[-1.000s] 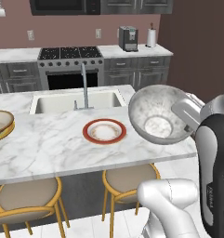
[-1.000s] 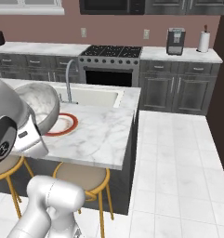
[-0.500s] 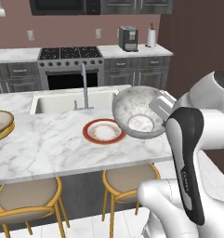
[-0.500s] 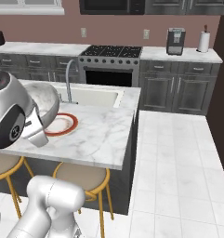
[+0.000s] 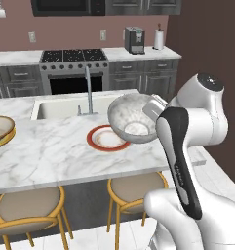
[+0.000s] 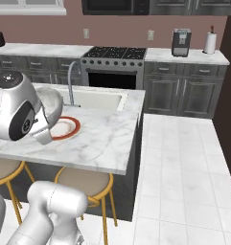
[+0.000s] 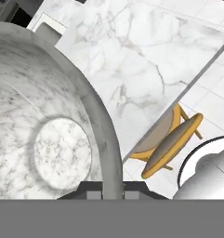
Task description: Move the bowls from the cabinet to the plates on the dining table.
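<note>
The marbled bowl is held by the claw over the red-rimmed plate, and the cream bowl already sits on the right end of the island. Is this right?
Not quite. The cream bowl sits at the left end of the island, as the left base view shows. The marbled bowl, gripped at its rim by the claw, does hang tilted near the red-rimmed plate.

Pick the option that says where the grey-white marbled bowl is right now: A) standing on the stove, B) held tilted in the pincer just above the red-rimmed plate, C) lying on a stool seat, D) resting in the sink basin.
B: the marbled bowl hangs tilted in the pincer, which is clamped on its rim, over the red-rimmed plate on the dining table.
</note>
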Robot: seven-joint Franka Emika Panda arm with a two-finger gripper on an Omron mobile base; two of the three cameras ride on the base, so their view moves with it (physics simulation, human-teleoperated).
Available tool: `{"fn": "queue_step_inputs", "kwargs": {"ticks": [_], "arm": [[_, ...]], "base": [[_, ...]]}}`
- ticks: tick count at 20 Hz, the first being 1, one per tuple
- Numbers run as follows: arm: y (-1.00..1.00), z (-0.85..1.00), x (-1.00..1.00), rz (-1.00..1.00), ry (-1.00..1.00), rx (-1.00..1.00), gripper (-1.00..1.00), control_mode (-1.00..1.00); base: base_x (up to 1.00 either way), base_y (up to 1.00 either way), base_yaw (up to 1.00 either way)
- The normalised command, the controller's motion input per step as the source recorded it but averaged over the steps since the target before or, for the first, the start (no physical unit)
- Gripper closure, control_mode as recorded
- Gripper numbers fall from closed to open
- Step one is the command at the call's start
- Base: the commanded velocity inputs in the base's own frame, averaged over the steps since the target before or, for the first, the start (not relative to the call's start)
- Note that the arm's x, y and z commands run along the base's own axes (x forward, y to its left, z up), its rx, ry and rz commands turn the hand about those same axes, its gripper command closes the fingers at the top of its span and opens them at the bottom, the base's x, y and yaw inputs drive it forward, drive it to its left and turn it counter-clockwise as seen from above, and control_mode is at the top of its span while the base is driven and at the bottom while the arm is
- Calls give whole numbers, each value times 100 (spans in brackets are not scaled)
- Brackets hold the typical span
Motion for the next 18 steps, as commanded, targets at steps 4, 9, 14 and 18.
{"fn": "queue_step_inputs", "kwargs": {"ticks": [4, 9, 14, 18], "arm": [[10, -23, 22, 1, 0, 0, 100, -100], [9, -16, 9, 0, -2, -1, 100, -100], [0, 0, 3, 0, 0, 0, 100, -100], [0, -12, 26, 0, 0, 0, 100, -100]], "base": [[0, 0, 0], [0, 0, 0], [0, 0, 0], [0, 0, 0]]}}
